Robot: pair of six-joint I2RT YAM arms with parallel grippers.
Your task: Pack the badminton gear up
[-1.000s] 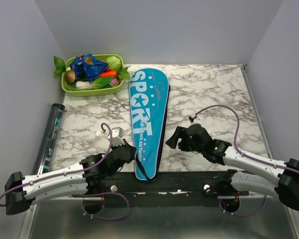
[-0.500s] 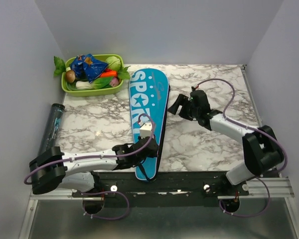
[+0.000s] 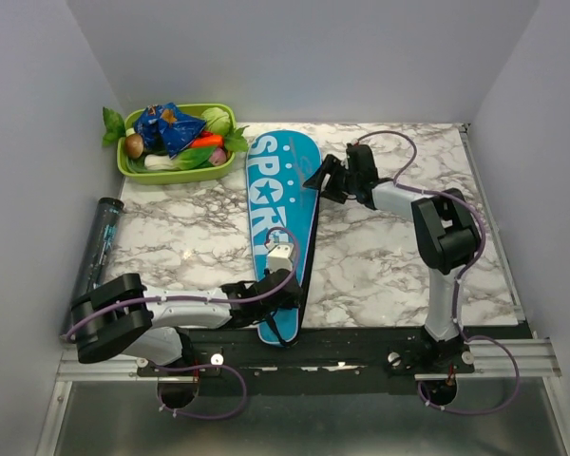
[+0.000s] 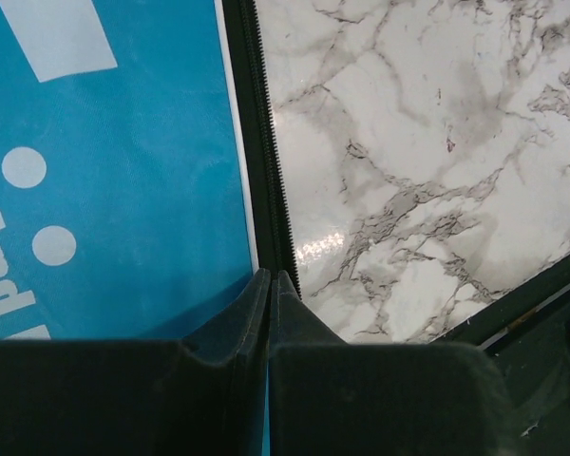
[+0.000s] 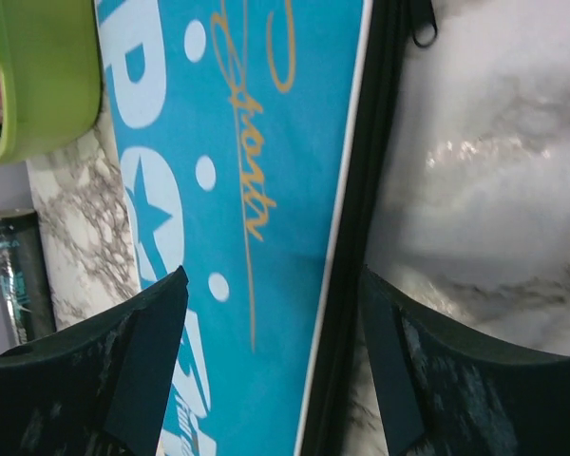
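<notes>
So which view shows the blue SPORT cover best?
Top external: nearly the whole cover shows, end to end. Left wrist gives only a blue patch and black zipper edge; right wrist, part of the wide end with gold script.

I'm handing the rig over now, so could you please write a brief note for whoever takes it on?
Left gripper: shut at the zip edge, near the cover's narrow end; a pinch is unclear.
Right gripper: open above the zip edge at the wide end.
Cover lies flat on the table; tube lies at the table's left edge.
Rackets, shuttlecocks: not in view, so what is packed is unclear.
Left: probably check the zip, stow the tube.
</notes>
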